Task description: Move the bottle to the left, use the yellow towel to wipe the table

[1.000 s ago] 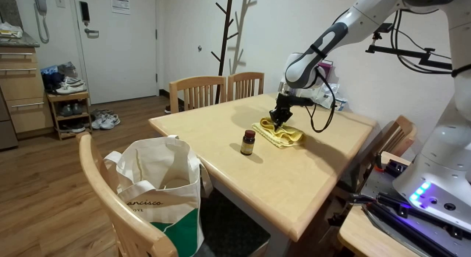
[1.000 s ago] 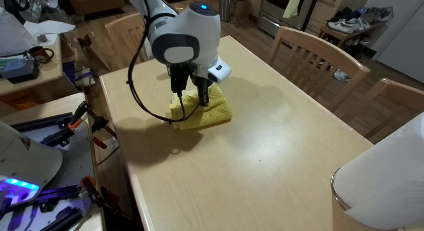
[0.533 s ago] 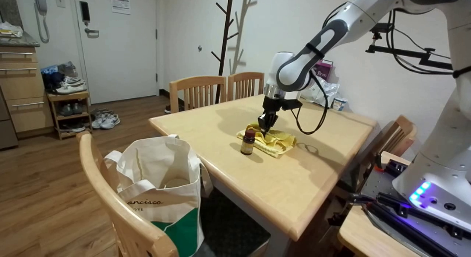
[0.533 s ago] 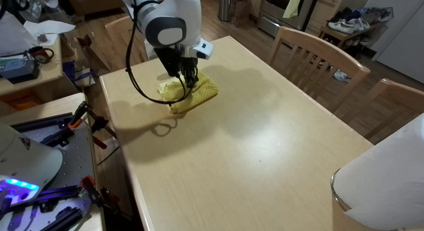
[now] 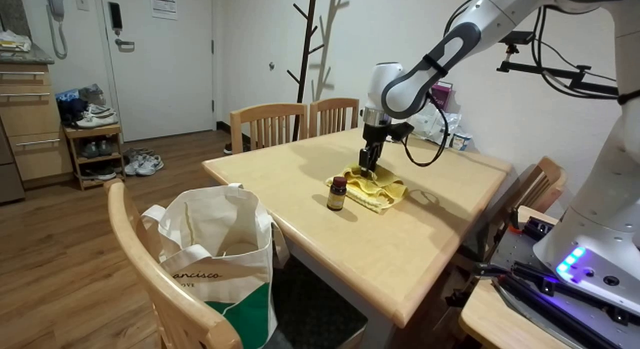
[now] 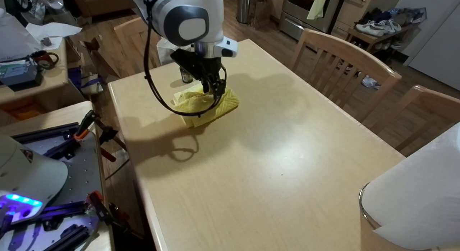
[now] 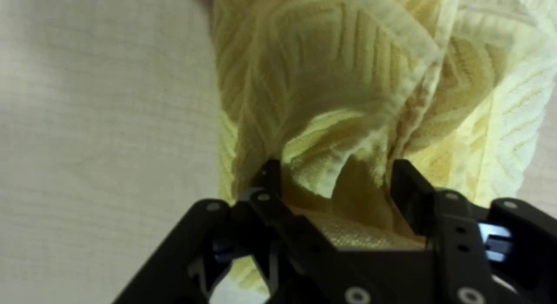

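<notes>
Exterior views show bottle (image 5: 336, 195) beside towel (image 5: 382, 190), chairs (image 5: 268, 109) around the table (image 5: 390, 249).

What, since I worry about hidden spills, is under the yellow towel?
The yellow towel lies on the table, whose top shows around its edges. The patch directly beneath is covered, so whether anything lies there cannot be seen.

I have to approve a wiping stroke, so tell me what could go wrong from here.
The bottle stands upright close beside the towel, so a sweep that way might knock it over.
In the wrist view, the gripper has its jaws apart with towel folds between them; I can't tell whether they pinch it, so it may slip.
The cable hangs in a loop beside the gripper and might snag.
</notes>
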Robot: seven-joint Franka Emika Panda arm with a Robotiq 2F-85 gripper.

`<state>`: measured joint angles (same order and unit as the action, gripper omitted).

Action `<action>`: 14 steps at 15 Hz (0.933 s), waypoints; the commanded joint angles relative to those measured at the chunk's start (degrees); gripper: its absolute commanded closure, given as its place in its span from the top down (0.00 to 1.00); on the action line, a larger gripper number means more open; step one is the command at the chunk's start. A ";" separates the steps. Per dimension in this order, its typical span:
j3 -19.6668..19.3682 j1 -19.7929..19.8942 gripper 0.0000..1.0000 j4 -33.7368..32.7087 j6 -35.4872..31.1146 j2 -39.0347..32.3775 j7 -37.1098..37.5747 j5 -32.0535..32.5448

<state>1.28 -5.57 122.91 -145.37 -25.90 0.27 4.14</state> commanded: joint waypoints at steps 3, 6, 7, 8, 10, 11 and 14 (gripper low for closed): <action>-1.52 0.46 1.00 3.33 2.04 8.79 -0.40 4.11; 0.54 2.56 1.00 5.00 1.04 13.08 -4.99 0.38; 0.88 3.13 1.00 5.43 1.38 14.51 -6.07 -0.89; 1.64 4.04 1.00 6.16 1.45 16.14 -8.13 -3.37; 2.26 5.21 1.00 7.19 1.72 19.08 -11.85 -8.20; 2.30 5.61 1.00 7.66 1.82 20.48 -13.92 -10.32; 1.45 4.79 1.00 5.71 1.51 19.10 -14.35 -11.64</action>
<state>2.49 -0.98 128.69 -143.95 -6.76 -14.34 -7.72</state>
